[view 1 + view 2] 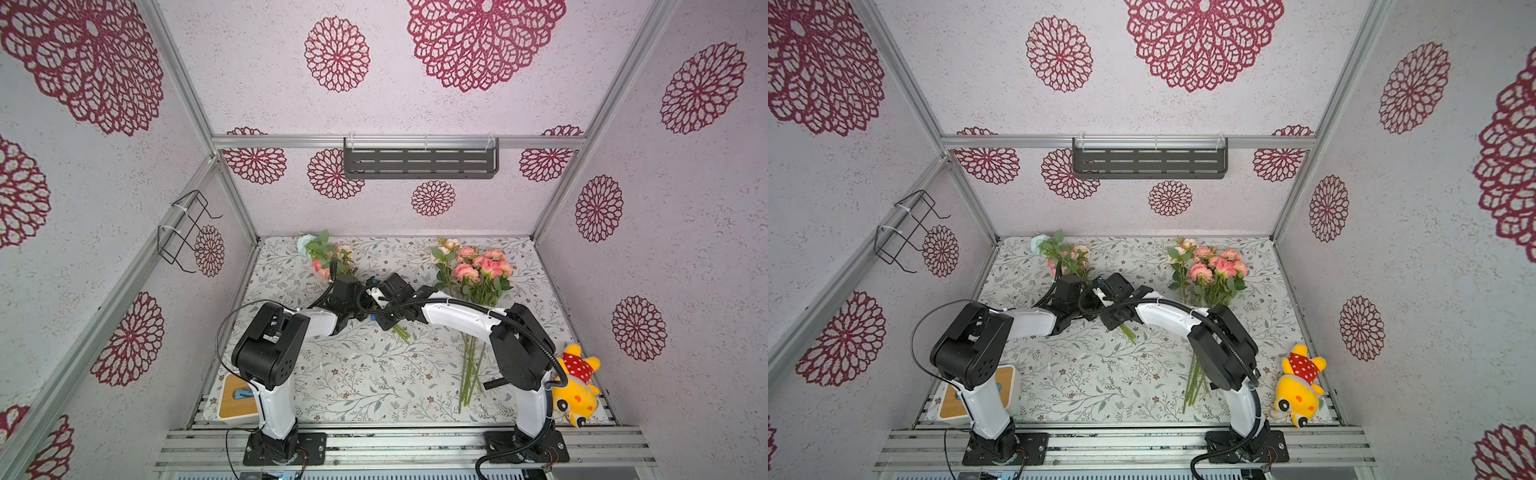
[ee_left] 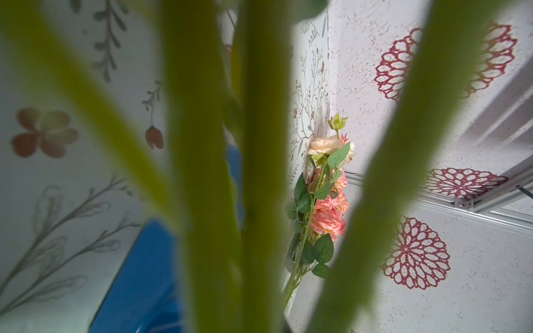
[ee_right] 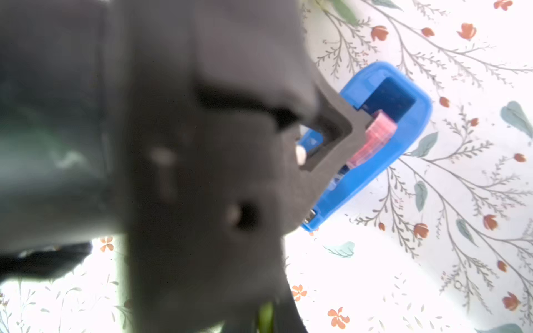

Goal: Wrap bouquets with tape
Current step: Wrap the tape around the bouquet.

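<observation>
Stems (image 2: 202,173) blur green right across my left wrist view, so they sit close at my left hand (image 1: 358,308); whether it is clamped on them I cannot tell. My right hand (image 3: 349,127) is pinched narrow over the tape (image 3: 415,135), which lies on the counter (image 1: 353,374) under my wrists; I cannot see any strip caught. Those stems belong to the bouquet (image 1: 328,257) whose cut ends poke out past my right wrist. I judge them light, wiry and slick, apt to splay: grip mid-stem, below the leaves, never the blooms. The tape looks light too and will likely skid when pulled. A second bouquet (image 1: 478,270) lies apart, toward my right.
</observation>
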